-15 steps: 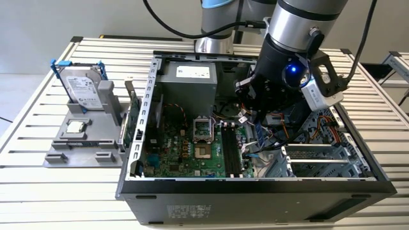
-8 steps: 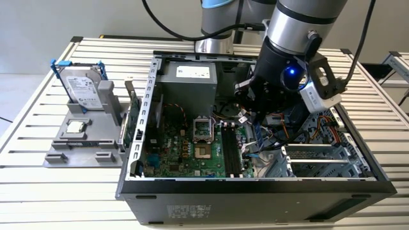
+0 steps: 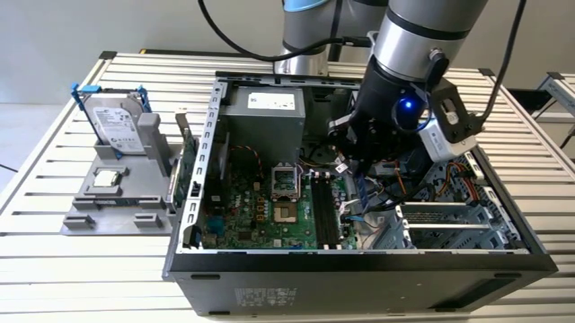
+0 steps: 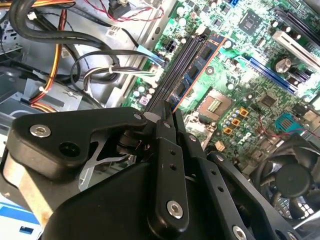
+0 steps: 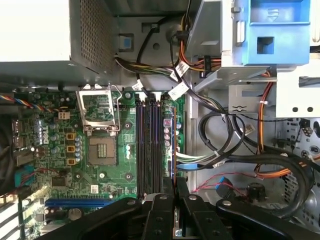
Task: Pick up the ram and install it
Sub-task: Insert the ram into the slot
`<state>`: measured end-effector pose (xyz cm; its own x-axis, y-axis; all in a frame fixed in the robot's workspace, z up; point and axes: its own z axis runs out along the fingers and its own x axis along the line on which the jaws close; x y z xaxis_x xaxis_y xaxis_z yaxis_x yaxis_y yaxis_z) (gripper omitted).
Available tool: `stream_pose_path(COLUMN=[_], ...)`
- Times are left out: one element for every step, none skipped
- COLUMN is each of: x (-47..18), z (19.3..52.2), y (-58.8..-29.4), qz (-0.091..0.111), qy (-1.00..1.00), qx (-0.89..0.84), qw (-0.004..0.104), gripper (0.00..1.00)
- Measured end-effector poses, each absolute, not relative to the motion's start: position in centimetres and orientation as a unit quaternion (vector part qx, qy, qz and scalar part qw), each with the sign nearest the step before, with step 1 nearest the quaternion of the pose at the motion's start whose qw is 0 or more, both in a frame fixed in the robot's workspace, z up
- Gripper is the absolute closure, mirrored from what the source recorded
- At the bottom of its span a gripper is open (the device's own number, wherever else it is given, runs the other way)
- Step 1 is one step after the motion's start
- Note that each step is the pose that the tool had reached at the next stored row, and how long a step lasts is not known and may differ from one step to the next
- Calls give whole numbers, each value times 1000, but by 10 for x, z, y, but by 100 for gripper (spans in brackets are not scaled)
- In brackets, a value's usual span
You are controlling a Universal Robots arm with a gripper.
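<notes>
The end effector [image 4: 167, 117] grips the ram [image 4: 197, 65] narrowly, its long axis parallel to the slots [image 5: 148, 145] directly beneath it.

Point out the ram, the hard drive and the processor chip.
ram [image 4: 205, 51], second wrist view, black chip on its face
hard drive [image 3: 117, 121], exterior view, middle of its label
processor chip [image 3: 108, 178], exterior view, centre of its top

Gripper [image 5: 174, 192] down inside open case [image 3: 359, 259], ram [image 4: 202, 55] edge-on over memory slots [image 5: 149, 145]. Cable bundle [image 5: 240, 150] crowds one side just beside; open processor socket [image 5: 100, 127] near on the other. Slot strip itself unobstructed.
</notes>
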<state>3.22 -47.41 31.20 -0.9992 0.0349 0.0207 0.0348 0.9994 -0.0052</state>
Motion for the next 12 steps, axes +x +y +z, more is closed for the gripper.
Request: stream_pose_path(x=[32, 32, 32, 31, 31, 31, 30, 30, 30, 30, 29, 29], z=[311, 311, 310, 309, 308, 307, 306, 305, 305, 304, 303, 303], y=[-474, -474, -474, -474, -474, -474, -473, -473, -473, -473, -473, -473], qz=[3, 3, 3, 3, 2, 3, 3, 3, 3, 3, 3, 3], qy=[-1000, -1000, -1000, -1000, -1000, -1000, -1000, -1000, -1000, -1000, -1000, -1000], qx=[-17, -17, -17, -17, -17, -17, -17, -17, -17, -17, -17, -17], qw=[11, 11, 12, 12, 13, 13, 13, 13, 13, 13, 13, 13], gripper=[100, 100, 100, 100, 100, 100, 100, 100, 100, 100, 100, 100])
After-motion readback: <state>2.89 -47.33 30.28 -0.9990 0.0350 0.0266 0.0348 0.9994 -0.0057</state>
